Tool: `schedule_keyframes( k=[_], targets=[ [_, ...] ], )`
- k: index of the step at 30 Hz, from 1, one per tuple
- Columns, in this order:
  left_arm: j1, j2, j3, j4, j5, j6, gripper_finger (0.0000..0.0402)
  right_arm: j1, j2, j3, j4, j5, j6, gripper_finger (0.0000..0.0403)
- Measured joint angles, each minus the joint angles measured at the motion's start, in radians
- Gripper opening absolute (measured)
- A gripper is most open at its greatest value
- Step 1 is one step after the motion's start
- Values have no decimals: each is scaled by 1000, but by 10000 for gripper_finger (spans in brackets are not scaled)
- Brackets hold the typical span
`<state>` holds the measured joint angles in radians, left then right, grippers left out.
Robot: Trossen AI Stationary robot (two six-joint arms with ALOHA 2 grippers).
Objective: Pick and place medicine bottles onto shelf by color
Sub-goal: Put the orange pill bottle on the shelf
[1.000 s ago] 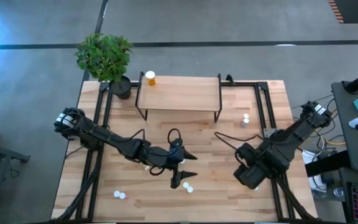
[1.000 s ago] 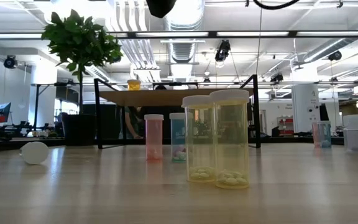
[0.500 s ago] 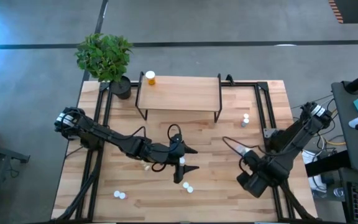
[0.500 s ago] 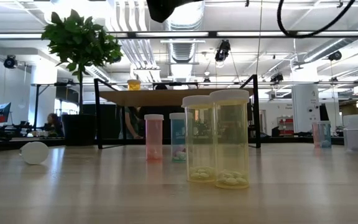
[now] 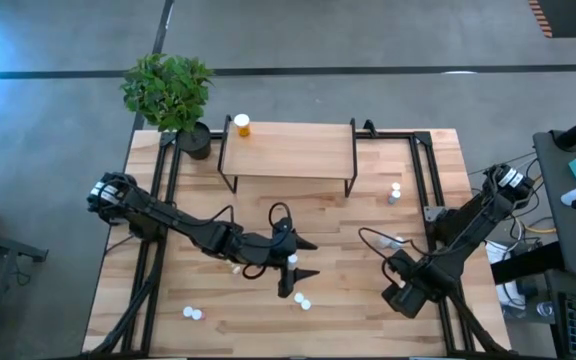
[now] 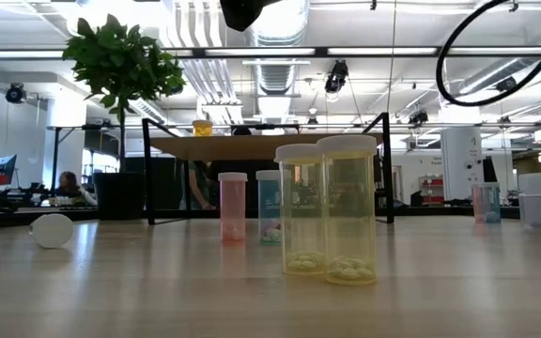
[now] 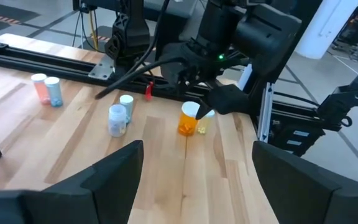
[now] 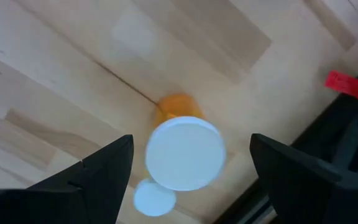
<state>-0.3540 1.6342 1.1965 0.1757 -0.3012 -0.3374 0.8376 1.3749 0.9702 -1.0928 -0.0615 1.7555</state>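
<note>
At mid-table, in front of the shelf point(image 5: 288, 148), I see my left gripper point(image 5: 301, 258) with its fingers spread wide and nothing between them; a white-capped bottle point(image 5: 293, 260) sits right in that spot from above, though I cannot tell whether the fingers touch it. Near the table's right edge my right gripper point(image 8: 188, 177) hangs over an orange bottle point(image 8: 185, 149), jaws parted on either side of its white cap and clear of it, so nothing is held. The left wrist view shows the same orange bottle point(image 7: 189, 119) standing upright below the right arm, a small pale bottle just beside it, two pale blue bottles point(image 7: 118, 115) nearby and a pink and blue pair point(image 7: 46, 89) further along. On the shelf one orange bottle point(image 5: 241, 125) stands at the corner nearest the plant point(image 5: 168, 88). From the low view I see two tall yellow bottles point(image 6: 329, 208) touching each other up close, a pink bottle point(image 6: 233, 207) and a blue one behind them, and a bottle lying on its side point(image 6: 53, 230) off near the plant side. More white caps point(image 5: 192, 313) dot the table's near left part.
</note>
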Motion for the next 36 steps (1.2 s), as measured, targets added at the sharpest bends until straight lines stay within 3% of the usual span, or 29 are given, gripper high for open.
schedule_keyframes(
  k=[9,20,25,29,36],
  targets=[
    [1,0,0,0,0,4,285,2,1,-47,90,-33,-1,297],
    [16,-16,0,-25,5,13,285,2,0,-48,84,-44,-1,211],
    [35,-67,1,-133,9,14,285,1,-4,-38,75,-39,-2,199],
    [41,-94,1,-161,83,100,285,-17,-6,31,58,82,-21,211],
    [41,-96,1,-164,88,110,292,-147,-5,202,46,307,-198,210]
  ],
)
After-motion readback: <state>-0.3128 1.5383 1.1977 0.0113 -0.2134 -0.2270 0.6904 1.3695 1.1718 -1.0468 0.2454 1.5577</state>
